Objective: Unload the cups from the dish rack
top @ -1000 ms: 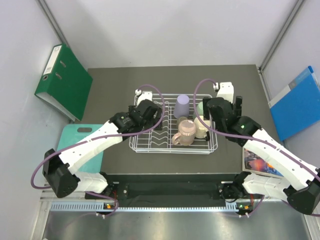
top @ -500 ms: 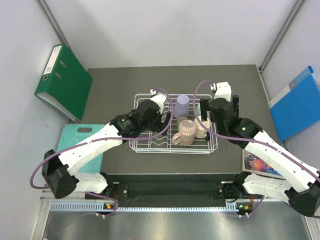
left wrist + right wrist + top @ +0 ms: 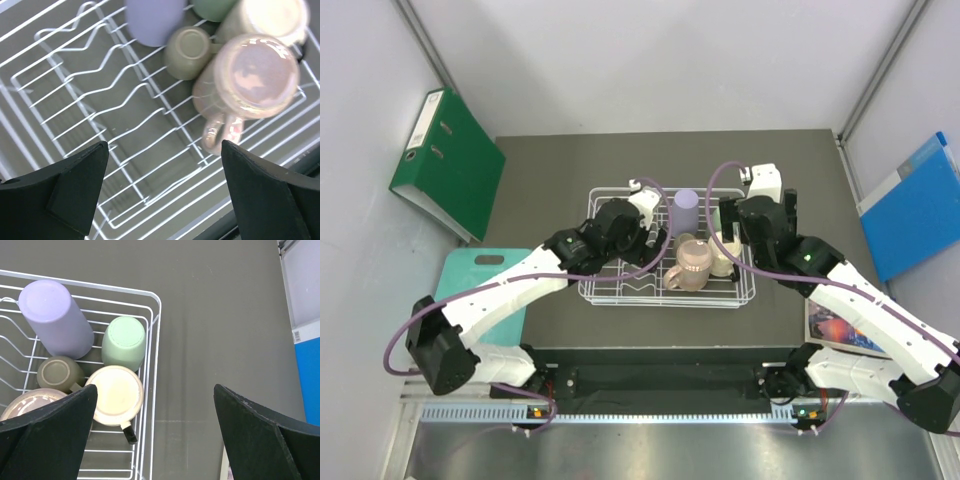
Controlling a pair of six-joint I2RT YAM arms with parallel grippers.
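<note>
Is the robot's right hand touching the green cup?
Apart. The right wrist view shows the green cup sitting clear of the open right gripper, with rack wire between them.

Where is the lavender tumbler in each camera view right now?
Top external: lavender tumbler stands at the far middle of the dish rack, between the two arms.
Left wrist: lavender tumbler at the top edge, left of centre, cut off by the frame.
Right wrist: lavender tumbler at upper left, inside the rack.
Shared landmark: the pink mug, close to the tumbler in all three.

Green binder [image 3: 448,165] left, blue folder [image 3: 912,210] right, perhaps a magazine [image 3: 837,324].
</note>
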